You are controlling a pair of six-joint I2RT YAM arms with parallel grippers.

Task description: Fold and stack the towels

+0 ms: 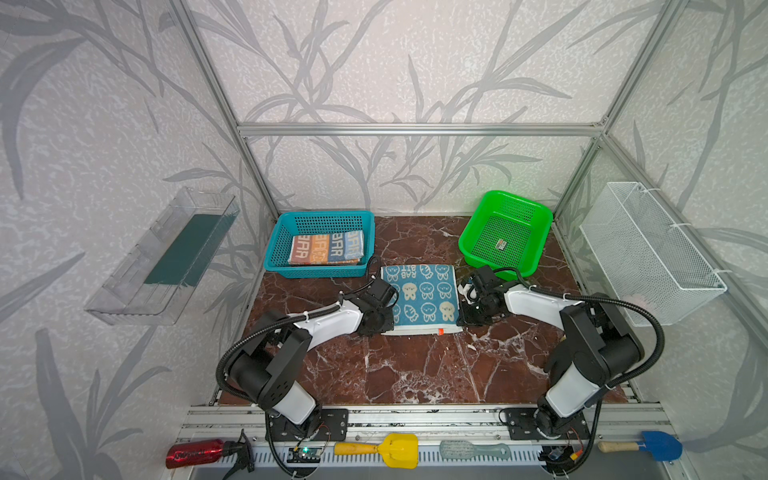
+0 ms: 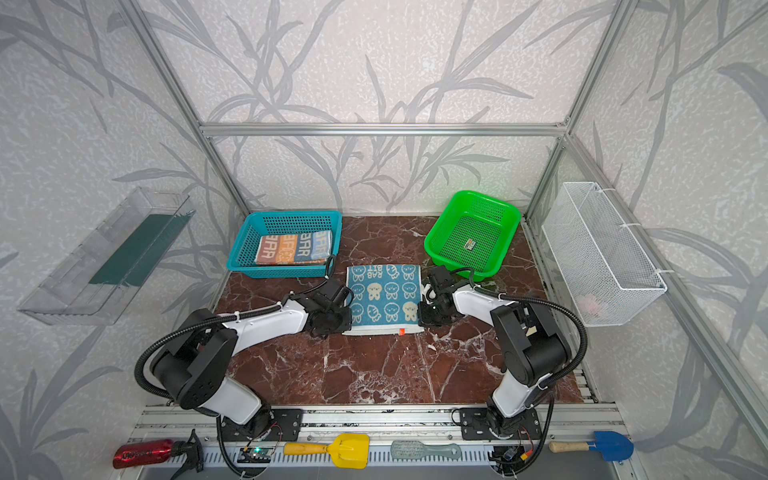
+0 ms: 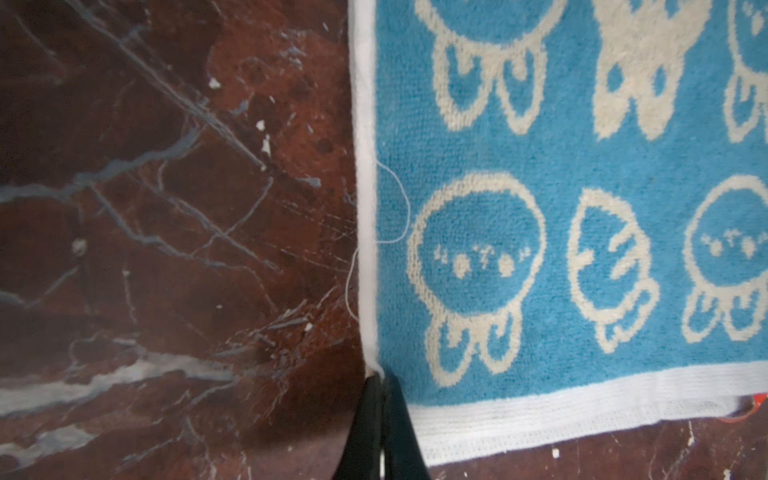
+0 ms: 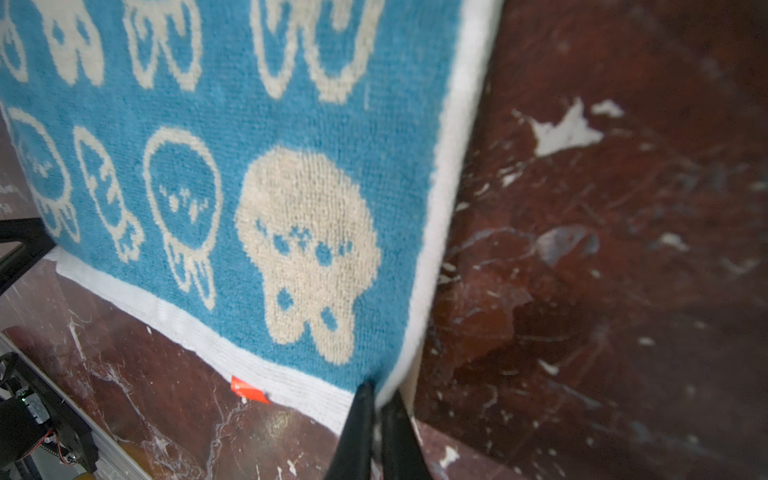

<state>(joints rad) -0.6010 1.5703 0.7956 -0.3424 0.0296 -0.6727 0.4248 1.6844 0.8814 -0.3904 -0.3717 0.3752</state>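
Teal basket [image 1: 324, 216], far left of table [image 1: 395, 365]: one folded striped towel [image 1: 326, 247] inside. There's an orange sliver under its near edge, and I can't tell if that's another cloth or its own fold.
Green basket [image 1: 511, 195], far right: only a small label [image 1: 501, 244] on the floor.
Clear bin [image 1: 137, 266] on the left wall: dark green sheet inside.
Wire basket [image 1: 648, 249] on the right wall: faint pinkish thing [image 2: 590, 303] at the near end, too blurred to name.

Blue towel [image 1: 424, 297] with bunnies lies flat on the table between the baskets and between both arms. White hem and orange tag are at the near edge.
Left gripper [image 3: 381, 380]: clenched on the towel's near-left corner.
Right gripper [image 4: 380, 392]: clenched on the near-right corner, hem lifted into the tips.
In both top views the fingertips are hidden under the wrists.

Count: 2 towels for sure, 2 plastic baskets, 2 wall containers, 2 arms.
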